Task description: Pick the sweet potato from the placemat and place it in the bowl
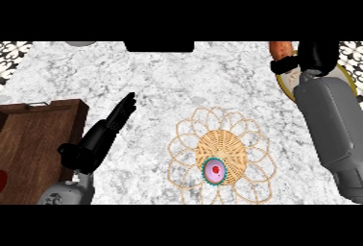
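Observation:
The sweet potato (281,48), orange-brown, is at the top right, held above the counter. My right hand (316,55) is shut on it, with a black finger curling under its lower end. Just below and partly hidden by my right forearm is the bowl (285,88), of which only the tan rim and a bit of pale inside show. The woven placemat (221,146), with its looped lace border, lies in the middle and carries a small round pink and teal thing (214,170). My left hand (106,132) rests open at the lower left, fingers straight and pointing up and to the right.
A dark wooden board (39,137) fills the left edge, with something red (2,180) at its lower corner. A black object (159,46) and a grey round one (81,43) sit at the counter's far edge. Patterned tiles show at both top corners.

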`<state>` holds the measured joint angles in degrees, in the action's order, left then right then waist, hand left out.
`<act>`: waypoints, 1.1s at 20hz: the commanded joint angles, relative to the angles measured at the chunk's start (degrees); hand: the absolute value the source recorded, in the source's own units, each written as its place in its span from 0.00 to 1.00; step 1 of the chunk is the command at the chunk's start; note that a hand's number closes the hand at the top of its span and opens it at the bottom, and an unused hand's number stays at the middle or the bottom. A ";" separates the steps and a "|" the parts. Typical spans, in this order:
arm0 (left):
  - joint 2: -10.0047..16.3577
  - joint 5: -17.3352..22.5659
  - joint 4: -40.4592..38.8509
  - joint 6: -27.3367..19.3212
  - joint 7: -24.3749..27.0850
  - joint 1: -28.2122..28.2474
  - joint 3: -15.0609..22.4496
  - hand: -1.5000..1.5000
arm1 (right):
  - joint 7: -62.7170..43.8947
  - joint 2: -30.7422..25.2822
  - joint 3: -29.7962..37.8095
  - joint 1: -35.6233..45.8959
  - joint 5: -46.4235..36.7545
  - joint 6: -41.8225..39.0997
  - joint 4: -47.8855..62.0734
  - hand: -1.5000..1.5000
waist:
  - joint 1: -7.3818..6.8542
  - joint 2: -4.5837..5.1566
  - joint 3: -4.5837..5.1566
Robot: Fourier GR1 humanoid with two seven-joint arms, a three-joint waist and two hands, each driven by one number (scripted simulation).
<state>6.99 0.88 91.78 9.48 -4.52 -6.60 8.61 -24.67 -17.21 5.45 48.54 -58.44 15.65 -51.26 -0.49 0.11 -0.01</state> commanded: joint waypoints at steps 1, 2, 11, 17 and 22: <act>-1.54 -2.47 -0.80 -1.03 3.94 3.29 1.68 0.50 | -1.48 -2.92 0.27 0.74 -3.37 1.56 2.72 1.00 | -0.06 -0.01 0.02; -1.11 -1.93 -0.68 -1.07 1.13 -0.41 0.51 0.50 | 0.32 -4.18 0.59 -1.20 -4.37 4.95 3.87 1.00 | 0.04 0.07 0.00; 0.10 0.32 0.27 1.56 -1.64 -2.07 -1.24 0.50 | 7.37 -10.20 5.38 5.68 -4.70 9.49 25.56 1.00 | -1.29 0.49 -0.04; -0.64 -0.07 -0.40 2.10 1.95 -0.11 0.21 0.50 | 14.25 -13.73 14.48 5.60 6.85 -3.66 33.46 0.00 | -2.77 1.26 -0.20; -1.93 -0.77 -2.09 1.59 2.08 -0.75 0.91 0.50 | 26.17 -16.21 16.74 6.22 9.22 -3.02 35.80 0.00 | -2.61 1.27 -0.20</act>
<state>4.64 -0.72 90.89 9.80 -4.12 -8.40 9.97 -4.71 -31.57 19.47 53.67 -52.09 13.75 -17.63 -2.82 1.29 -0.22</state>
